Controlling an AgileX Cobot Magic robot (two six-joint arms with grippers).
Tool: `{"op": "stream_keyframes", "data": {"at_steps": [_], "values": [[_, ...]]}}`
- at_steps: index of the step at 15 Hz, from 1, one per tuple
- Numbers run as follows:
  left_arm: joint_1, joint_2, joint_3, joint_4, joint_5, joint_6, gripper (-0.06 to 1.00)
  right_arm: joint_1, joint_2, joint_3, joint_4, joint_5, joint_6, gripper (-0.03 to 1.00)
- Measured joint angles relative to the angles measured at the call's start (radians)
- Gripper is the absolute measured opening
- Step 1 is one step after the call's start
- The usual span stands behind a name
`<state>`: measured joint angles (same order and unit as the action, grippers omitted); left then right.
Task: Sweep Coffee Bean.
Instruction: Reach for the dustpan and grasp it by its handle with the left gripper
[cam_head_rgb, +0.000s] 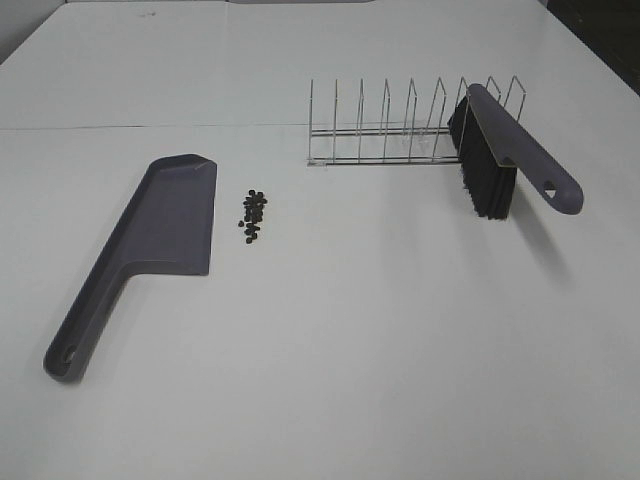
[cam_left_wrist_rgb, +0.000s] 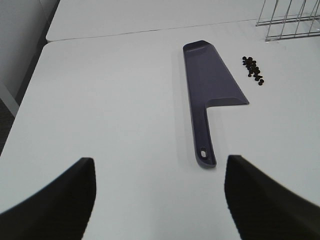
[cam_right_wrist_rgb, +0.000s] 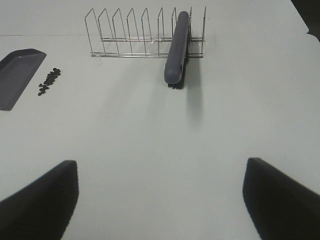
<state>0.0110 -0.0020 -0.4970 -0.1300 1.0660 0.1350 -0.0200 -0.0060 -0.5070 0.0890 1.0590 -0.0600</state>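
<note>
Black and spread wide, the left gripper (cam_left_wrist_rgb: 159, 160) clasped nothing, and the right gripper (cam_right_wrist_rgb: 160, 161) hung just as parted and empty over the white tabletop (cam_head_rgb: 350, 380). Ahead of the left one lay the flat grey-purple plastic dustpan (cam_left_wrist_rgb: 212, 80), its long handle pointing back toward that gripper. Just beside the pan's long straight edge, apart from it, sat the coffee beans (cam_head_rgb: 253, 215), a small cluster of tiny dark oval grains. Ahead of the right gripper the grey-handled, black-bristled hand brush (cam_right_wrist_rgb: 177, 50) leaned in the end slots of the thin wire rack (cam_right_wrist_rgb: 130, 32), bristles down, handle jutting out free. The beans looked light, hard and smooth, so they would likely roll and scatter under a quick stroke; they were no thing to pinch. The sensible holds seemed to be the brush's free handle for the right gripper and the dustpan's handle for the left.
</note>
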Motion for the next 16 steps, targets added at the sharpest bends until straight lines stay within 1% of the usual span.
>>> {"op": "stream_keyframes", "data": {"at_steps": [10, 12, 13, 14, 16], "values": [[0.0, 0.0, 0.0, -0.004, 0.0, 0.0, 0.66, 0.0, 0.0, 0.0, 0.0, 0.0, 0.0, 0.76], [0.0, 0.01, -0.001, -0.004, -0.002, -0.034, 0.64, 0.0, 0.0, 0.0, 0.0, 0.0, 0.0, 0.76], [0.0, 0.09, -0.015, -0.007, -0.053, -0.065, 0.61, 0.0, 0.0, 0.0, 0.0, 0.0, 0.0, 0.76], [0.0, 0.142, -0.019, -0.014, -0.114, -0.072, 0.61, 0.0, 0.0, 0.0, 0.0, 0.0, 0.0, 0.76], [0.0, 0.281, -0.022, -0.067, -0.263, -0.079, 0.6, 0.0, 0.0, 0.0, 0.0, 0.0, 0.0, 0.76]]}}
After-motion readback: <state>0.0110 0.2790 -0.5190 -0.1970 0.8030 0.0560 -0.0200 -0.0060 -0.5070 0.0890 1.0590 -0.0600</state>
